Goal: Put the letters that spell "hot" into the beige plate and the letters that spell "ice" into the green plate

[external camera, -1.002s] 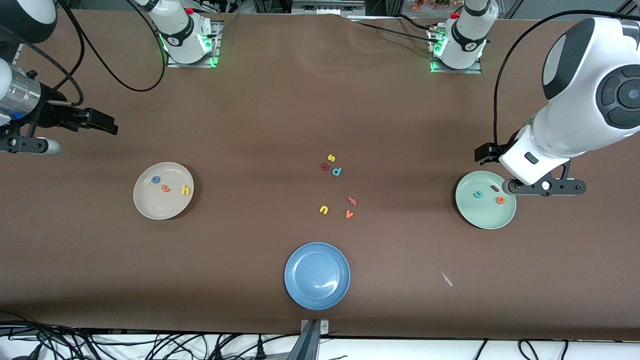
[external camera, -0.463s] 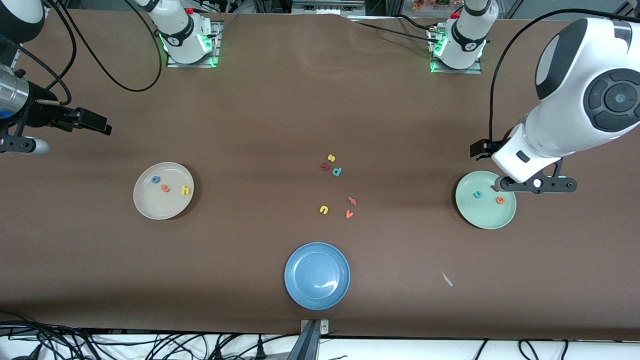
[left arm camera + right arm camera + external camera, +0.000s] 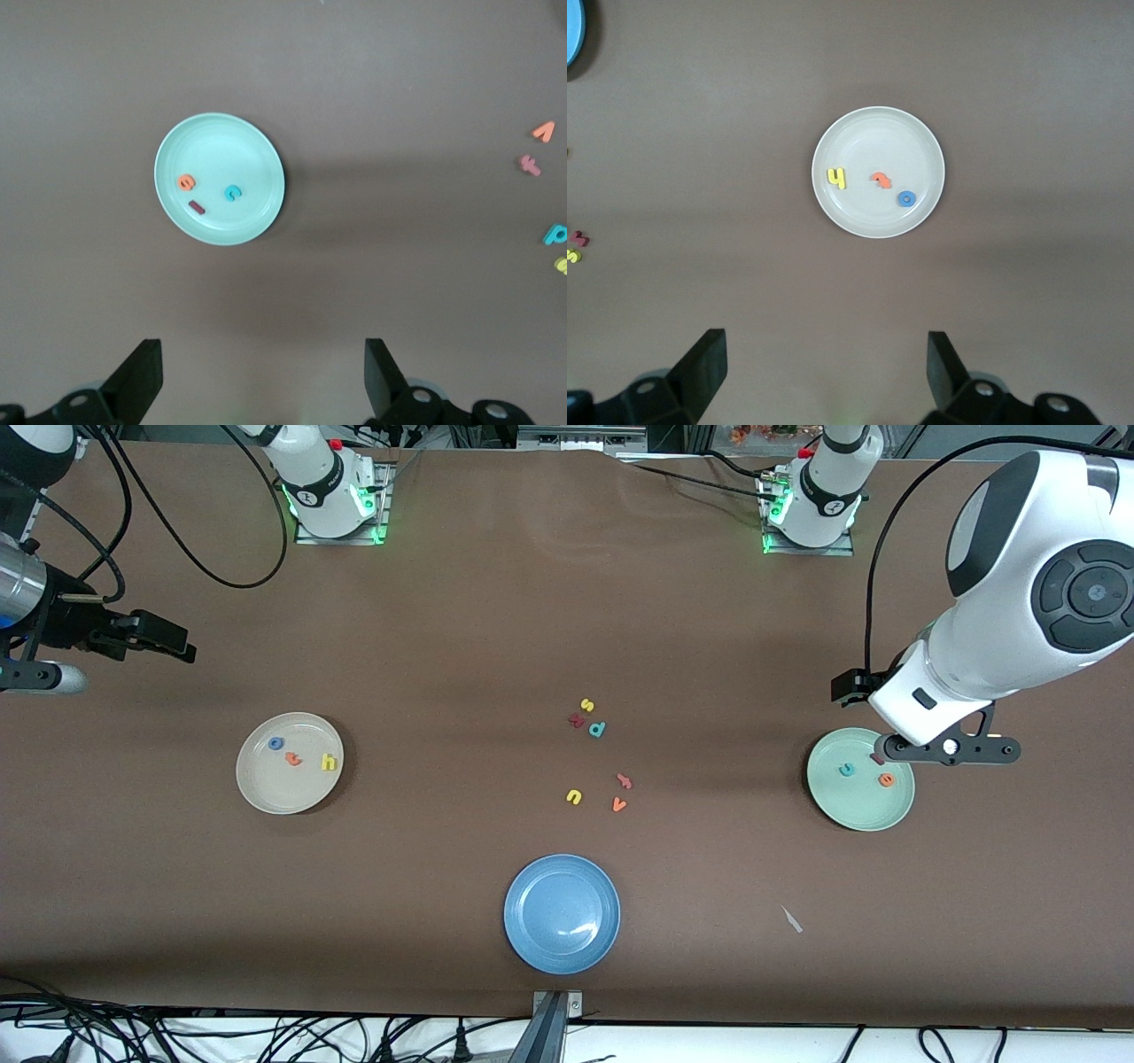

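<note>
The beige plate point(image 3: 283, 793) lies toward the right arm's end of the table. It holds the blue o point(image 3: 275, 743), the orange t point(image 3: 293, 759) and the yellow h point(image 3: 330, 762). In the green plate point(image 3: 864, 810), toward the left arm's end, lie the teal c point(image 3: 848, 769), the orange e point(image 3: 886, 779) and the dark red i point(image 3: 877, 758), which the left wrist partly covers. My left gripper point(image 3: 846, 688) hangs open and empty over the table beside the green plate point(image 3: 239, 146). High over the table beside the beige plate point(image 3: 877, 133), my right gripper point(image 3: 182, 646) is open and empty too.
A blue plate point(image 3: 562, 912) sits near the front edge at mid-table. Loose letters lie in the middle: yellow s point(image 3: 586, 705), a dark red letter point(image 3: 576, 720), teal d point(image 3: 597, 729), yellow u point(image 3: 574, 796), orange v point(image 3: 619, 804). A small pale scrap point(image 3: 791, 919) lies nearby.
Both arms have hardly moved. No letter has moved.
</note>
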You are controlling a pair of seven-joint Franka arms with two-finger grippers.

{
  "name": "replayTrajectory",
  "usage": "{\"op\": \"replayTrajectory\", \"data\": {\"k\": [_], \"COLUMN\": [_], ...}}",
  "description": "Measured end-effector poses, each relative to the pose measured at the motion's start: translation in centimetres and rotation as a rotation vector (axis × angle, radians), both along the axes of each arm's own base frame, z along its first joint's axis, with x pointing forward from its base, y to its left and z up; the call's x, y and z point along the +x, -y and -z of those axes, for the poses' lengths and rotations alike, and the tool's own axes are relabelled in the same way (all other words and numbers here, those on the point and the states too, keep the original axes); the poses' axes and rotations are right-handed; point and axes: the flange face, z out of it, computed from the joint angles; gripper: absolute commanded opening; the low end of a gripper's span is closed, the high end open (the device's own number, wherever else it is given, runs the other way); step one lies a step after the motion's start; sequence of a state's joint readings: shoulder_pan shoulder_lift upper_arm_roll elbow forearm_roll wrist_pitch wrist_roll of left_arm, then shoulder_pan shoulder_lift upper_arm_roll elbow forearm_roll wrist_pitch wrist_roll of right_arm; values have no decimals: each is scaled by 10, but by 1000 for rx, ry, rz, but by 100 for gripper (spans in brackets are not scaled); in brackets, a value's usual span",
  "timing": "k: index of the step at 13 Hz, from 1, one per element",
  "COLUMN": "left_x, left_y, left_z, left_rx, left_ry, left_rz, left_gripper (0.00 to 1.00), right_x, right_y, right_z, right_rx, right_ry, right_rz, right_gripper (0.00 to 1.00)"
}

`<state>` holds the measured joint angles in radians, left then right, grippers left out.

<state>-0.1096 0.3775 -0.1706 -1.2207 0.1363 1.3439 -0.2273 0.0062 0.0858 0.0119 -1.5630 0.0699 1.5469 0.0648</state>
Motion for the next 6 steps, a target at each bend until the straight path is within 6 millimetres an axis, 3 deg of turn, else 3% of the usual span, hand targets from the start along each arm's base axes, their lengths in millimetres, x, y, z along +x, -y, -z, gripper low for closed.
{"op": "replayTrajectory", "data": {"k": [6], "left_x": [-2], "left_y": [-4], "left_z": [-5], "left_rx": [3], "left_ry": [-6], "left_rz": [-7], "left_gripper": [100], "right_x": [2], "right_y": [-14], "right_z": [6], "right_rx": [-3], "right_ry": [-10], "right_rz": [-28], "right_gripper": [100]}}
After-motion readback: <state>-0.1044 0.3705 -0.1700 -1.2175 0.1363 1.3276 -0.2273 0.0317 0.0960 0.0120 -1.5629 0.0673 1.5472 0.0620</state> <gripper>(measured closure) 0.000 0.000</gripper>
